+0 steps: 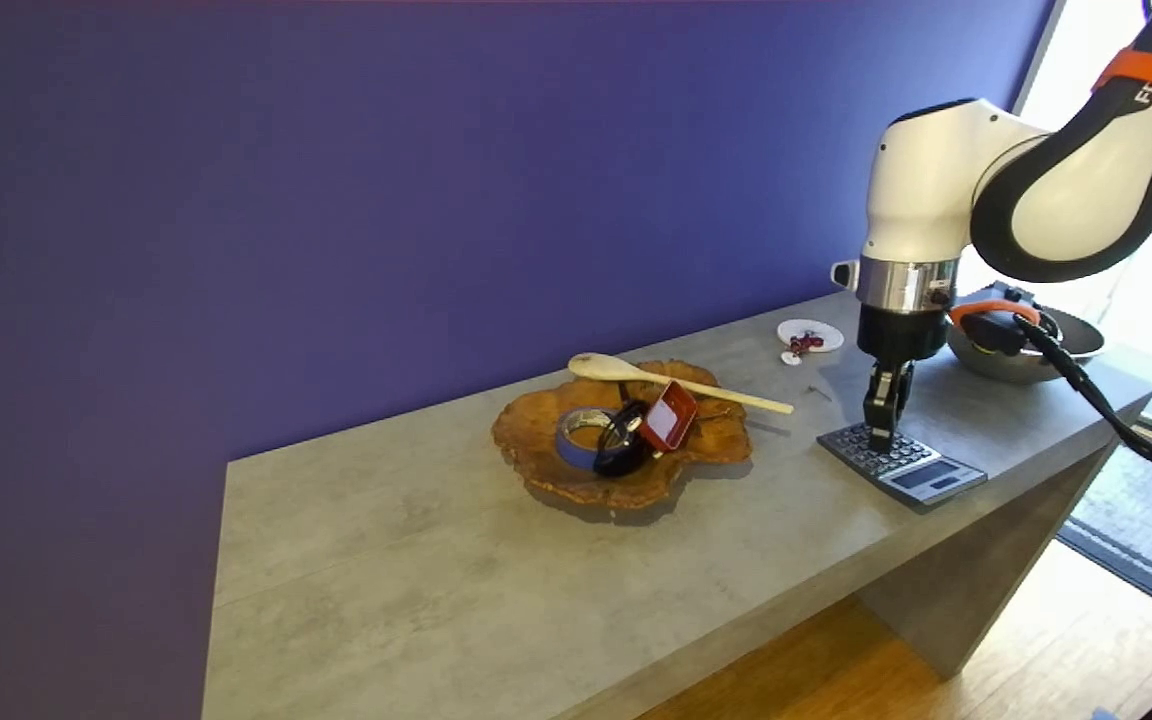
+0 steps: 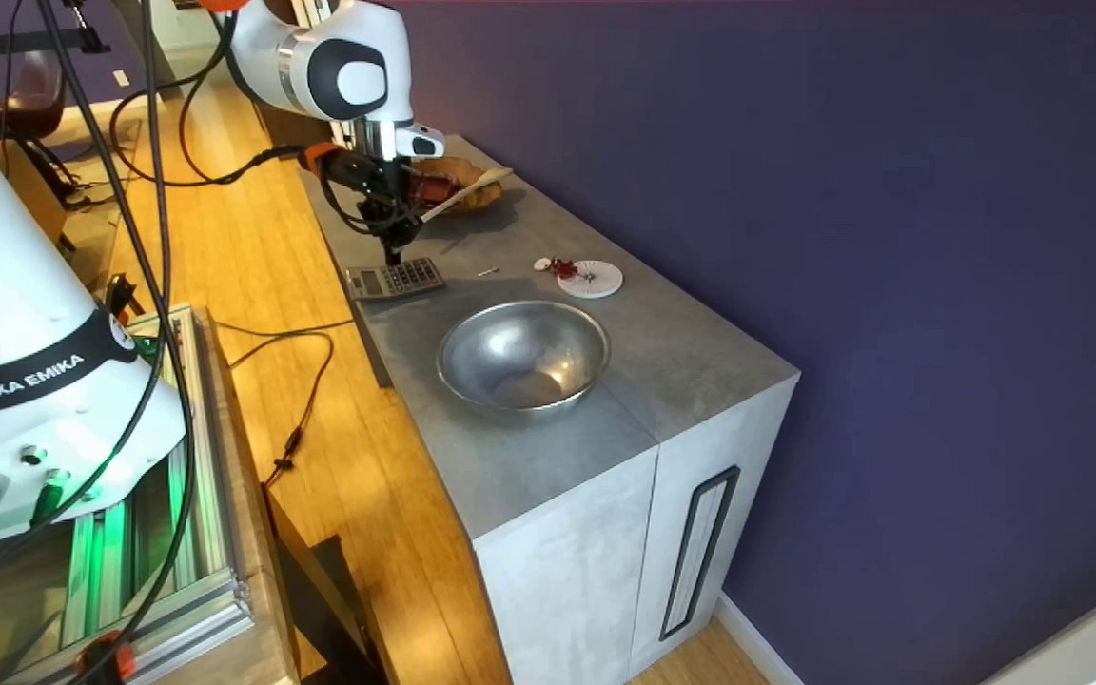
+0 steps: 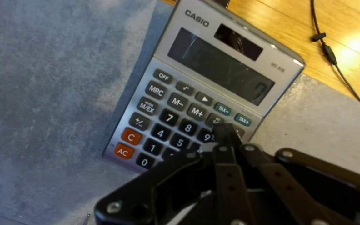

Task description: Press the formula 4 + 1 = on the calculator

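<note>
The calculator (image 3: pixel 183 72) is a flat silver-grey slab with dark keys. It lies face up in the wrist view, its display towards the table's front edge. One digit shows at the right end of the display; I cannot read it surely. It also shows in both exterior views (image 1: pixel 936 478) (image 2: pixel 372 283). My gripper (image 3: pixel 225 131) is shut and empty, pointing down over the keys just right of the 9 key. Its fingertips show in both exterior views (image 1: pixel 881 437) (image 2: pixel 394 257). I cannot tell if they touch a key. The 4 and 1 keys are visible; the gripper hides the lower right keys.
A metal bowl (image 2: pixel 472 357) stands beside the calculator. A white dish (image 2: pixel 596 281) with small red things lies near the wall. A wooden tray (image 1: pixel 526 430) holds tape, a red box (image 1: pixel 669 415) and a wooden spoon (image 1: pixel 604 367). The table's front edge is close to the calculator.
</note>
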Robot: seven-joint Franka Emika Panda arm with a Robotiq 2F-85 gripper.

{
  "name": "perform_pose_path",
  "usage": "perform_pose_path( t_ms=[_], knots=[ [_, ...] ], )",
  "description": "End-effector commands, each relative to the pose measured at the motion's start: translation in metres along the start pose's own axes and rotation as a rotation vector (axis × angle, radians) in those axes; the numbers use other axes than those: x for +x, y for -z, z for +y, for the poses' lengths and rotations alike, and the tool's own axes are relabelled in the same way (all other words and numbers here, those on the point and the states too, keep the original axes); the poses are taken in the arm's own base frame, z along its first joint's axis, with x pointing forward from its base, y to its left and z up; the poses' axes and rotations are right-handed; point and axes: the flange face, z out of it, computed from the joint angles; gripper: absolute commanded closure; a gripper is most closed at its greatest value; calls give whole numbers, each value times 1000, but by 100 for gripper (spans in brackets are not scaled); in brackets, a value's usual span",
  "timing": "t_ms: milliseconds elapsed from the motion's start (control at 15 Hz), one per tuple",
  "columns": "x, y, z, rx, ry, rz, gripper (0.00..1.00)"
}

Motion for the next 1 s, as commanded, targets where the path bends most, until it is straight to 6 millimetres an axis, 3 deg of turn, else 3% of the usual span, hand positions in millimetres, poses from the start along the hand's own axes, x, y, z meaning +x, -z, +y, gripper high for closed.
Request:
perform_pose_path(
  t_ms=[0,933],
  knots=[
    [8,-2,-8,0,23,0,100],
    [17,-8,-8,-25,31,8,100]
  ],
)
